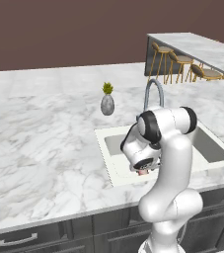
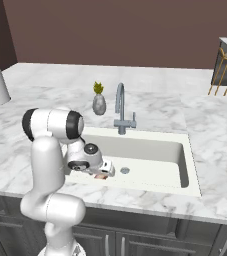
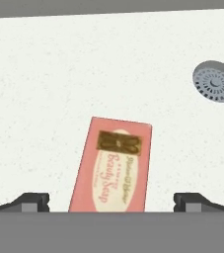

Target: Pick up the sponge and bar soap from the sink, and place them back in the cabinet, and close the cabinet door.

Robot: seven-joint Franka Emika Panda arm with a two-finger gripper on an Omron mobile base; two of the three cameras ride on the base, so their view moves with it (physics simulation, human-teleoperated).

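A: Where is the flat pinkish-brown rectangular bar soap (image 3: 111, 167)?

B: Lying flat on the floor of the wide cream-white rectangular sink (image 2: 182, 155), label up, near the round grey metal drain (image 3: 215, 81) but apart from it. It sits between the fingertips of the white arm's two-finger gripper (image 3: 111, 201), whose dark fingers (image 3: 32, 201) are spread wide, one on each side, holding nothing.

A: Why hang like that?

B: I'd judge it is lined up to drop over the bar's narrow width and then pinch.

A: Any writing?

B: A cream oval reads "Beauty Soap" in script, under a brown-gold emblem; the smaller print is too fine to read.

A: Anything else on the table?

B: A tall grey metal gooseneck faucet (image 2: 120, 107) behind the basin.
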